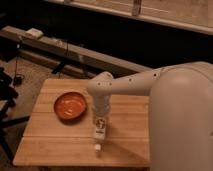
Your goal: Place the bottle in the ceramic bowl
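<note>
Right of the bowl, we see the gripper clamped across the bottle, mid-body, a sound hold for something probably light, stiff, slippery.

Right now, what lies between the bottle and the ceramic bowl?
Only bare wooden table, in the camera view; the tool sits closed on the bottle.
</note>
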`<state>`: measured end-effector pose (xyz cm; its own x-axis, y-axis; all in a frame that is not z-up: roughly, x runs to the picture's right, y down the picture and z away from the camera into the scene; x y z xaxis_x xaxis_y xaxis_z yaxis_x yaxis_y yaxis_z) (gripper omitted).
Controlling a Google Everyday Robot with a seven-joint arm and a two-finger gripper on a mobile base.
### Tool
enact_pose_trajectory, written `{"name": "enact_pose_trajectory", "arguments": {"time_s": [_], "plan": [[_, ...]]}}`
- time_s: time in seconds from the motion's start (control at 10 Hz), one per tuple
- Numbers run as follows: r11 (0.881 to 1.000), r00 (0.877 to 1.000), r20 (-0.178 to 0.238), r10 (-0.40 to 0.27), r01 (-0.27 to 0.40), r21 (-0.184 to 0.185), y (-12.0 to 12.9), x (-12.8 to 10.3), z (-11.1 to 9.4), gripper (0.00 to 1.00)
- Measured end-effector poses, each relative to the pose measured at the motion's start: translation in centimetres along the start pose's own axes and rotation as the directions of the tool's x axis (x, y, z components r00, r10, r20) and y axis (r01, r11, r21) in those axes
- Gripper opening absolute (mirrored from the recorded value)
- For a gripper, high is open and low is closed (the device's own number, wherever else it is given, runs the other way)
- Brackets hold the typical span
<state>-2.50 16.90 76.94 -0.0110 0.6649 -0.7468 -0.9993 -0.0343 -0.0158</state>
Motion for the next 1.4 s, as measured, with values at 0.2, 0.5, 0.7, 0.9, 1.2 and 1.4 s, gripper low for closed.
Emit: {"name": "enact_pose_trajectory", "arguments": {"time_s": [0.2, 0.5, 0.7, 0.9, 1.2, 1.4], "plan": [[0.997, 0.997, 0.020, -0.071, 0.071, -0.012, 1.4, -0.8, -3.7, 0.00], [0.979, 0.978, 0.054, -0.199, 0.201, -0.021, 6.1, -3.2, -7.3, 0.00], [0.963, 0.961, 0.069, -0.267, 0.268, -0.015, 9.1, -5.0, -8.3, 0.00], [0.944, 0.941, 0.073, -0.329, 0.330, 0.010, 11.9, -6.9, -8.6, 0.00], [0.910, 0.907, 0.079, -0.415, 0.412, 0.049, 16.4, -10.1, -8.3, 0.00], [0.894, 0.891, 0.080, -0.448, 0.442, 0.075, 18.5, -11.8, -7.3, 0.09]]}}
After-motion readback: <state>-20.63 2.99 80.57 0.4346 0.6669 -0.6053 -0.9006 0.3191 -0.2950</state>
